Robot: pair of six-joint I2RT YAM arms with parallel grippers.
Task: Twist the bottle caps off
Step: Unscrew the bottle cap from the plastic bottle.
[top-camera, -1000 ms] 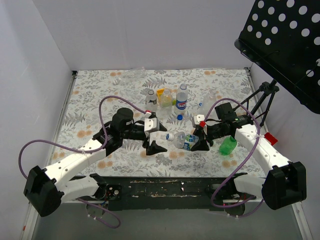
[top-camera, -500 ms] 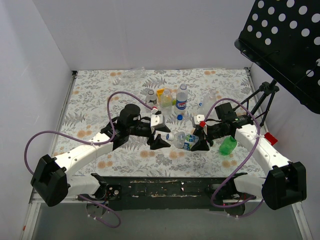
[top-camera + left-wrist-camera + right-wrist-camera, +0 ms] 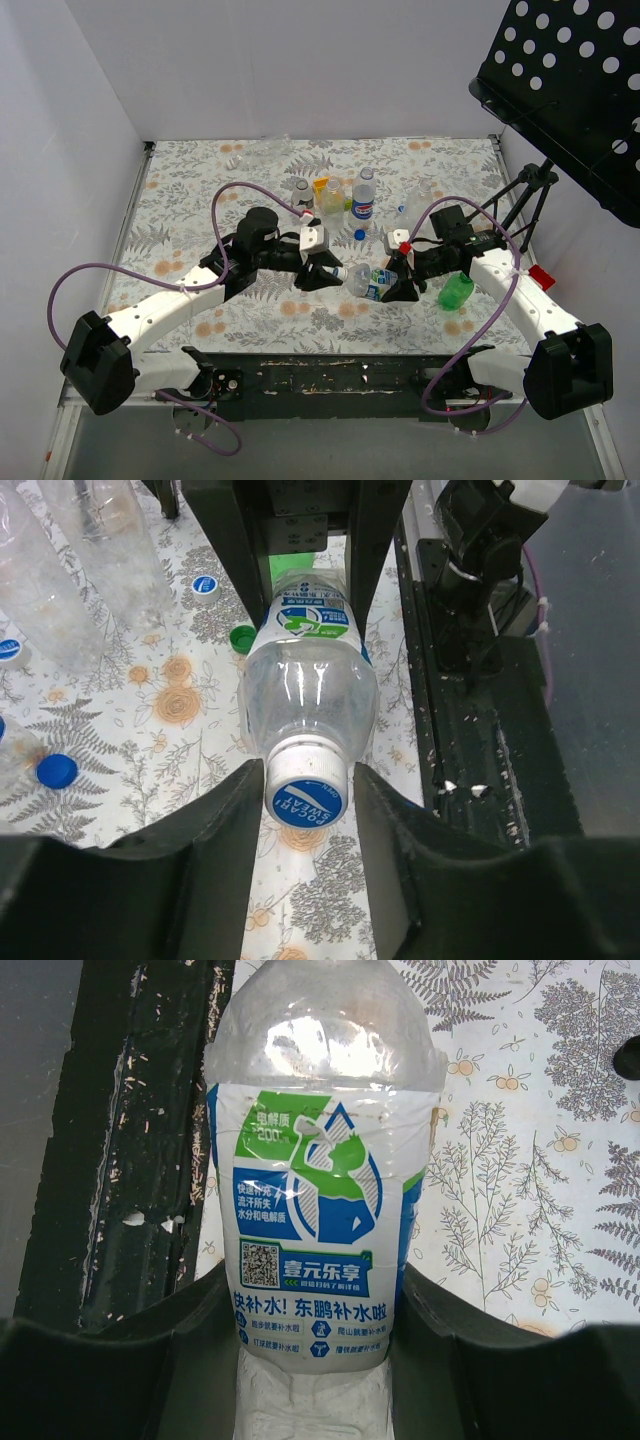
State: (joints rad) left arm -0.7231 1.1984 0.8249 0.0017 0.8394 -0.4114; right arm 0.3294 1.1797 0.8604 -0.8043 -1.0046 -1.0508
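Observation:
A clear bottle (image 3: 368, 282) with a blue, green and white label is held tilted, cap end higher, well above the flowered table. My right gripper (image 3: 400, 280) is shut on its lower body. The right wrist view shows the label (image 3: 320, 1210) filling the frame, with my right gripper (image 3: 318, 1295) pressing both sides. Its white bottle cap (image 3: 308, 795), blue on top, points at the left wrist camera. My left gripper (image 3: 308, 798) is shut on that cap, one finger touching each side. From above, the left gripper (image 3: 328, 272) meets the cap (image 3: 340, 272) from the left.
Several bottles stand behind: a blue-labelled one (image 3: 364, 195) and a yellowish one (image 3: 327, 195). A green bottle (image 3: 456, 290) lies by the right arm. Loose caps lie about, three blue (image 3: 57, 770) (image 3: 359, 236) and one green (image 3: 242, 636). A black perforated stand (image 3: 570, 80) overhangs the right.
My left arm has moved right up to the bottle's mouth and its jaws have closed from wide open onto the cap. The right arm and the bottle have stayed put.

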